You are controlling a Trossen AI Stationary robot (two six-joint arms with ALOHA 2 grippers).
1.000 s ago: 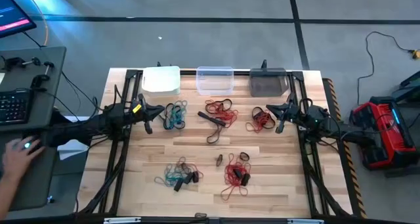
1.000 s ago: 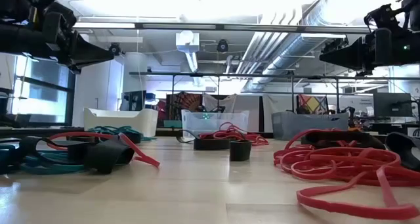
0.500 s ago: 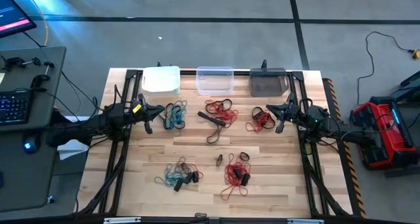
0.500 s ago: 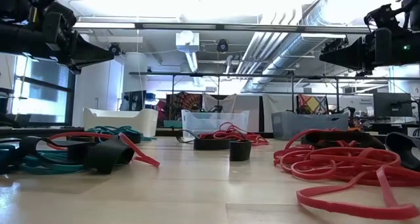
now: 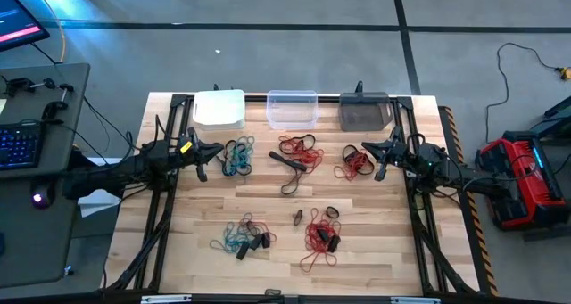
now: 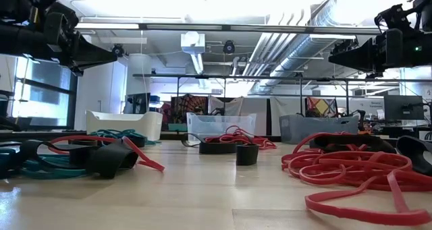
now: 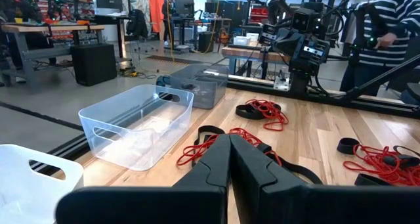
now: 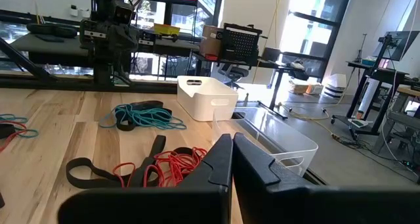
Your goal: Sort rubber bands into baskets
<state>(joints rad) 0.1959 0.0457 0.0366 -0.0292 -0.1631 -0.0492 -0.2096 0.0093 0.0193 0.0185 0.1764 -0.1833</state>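
Observation:
Three baskets stand in a row along the table's far edge: a white one (image 5: 219, 109), a clear one (image 5: 293, 109) and a dark grey one (image 5: 365, 112). Rubber bands lie in bunches on the wood: teal and black (image 5: 237, 156), red and black (image 5: 299, 152), red and black (image 5: 356, 161), teal (image 5: 241, 236) and red (image 5: 319, 234). My left gripper (image 5: 212, 149) is shut and hovers level above the table's left side, beside the teal bunch. My right gripper (image 5: 370, 148) is shut and hovers level at the right side, beside a red bunch. Neither holds anything (image 7: 229, 137) (image 8: 232, 137).
Two loose black bands (image 5: 298, 217) (image 5: 332, 212) lie near the table's middle. Black frame rails (image 5: 161, 215) run along both table sides. A desk with a keyboard (image 5: 20, 143) stands to the left, and a red device (image 5: 522, 179) sits on the floor to the right. A person in a striped sleeve (image 7: 387, 27) stands beyond the table.
A person's hand at the desk left of the table has drawn away out of view. Both arms and all the bands have kept still.

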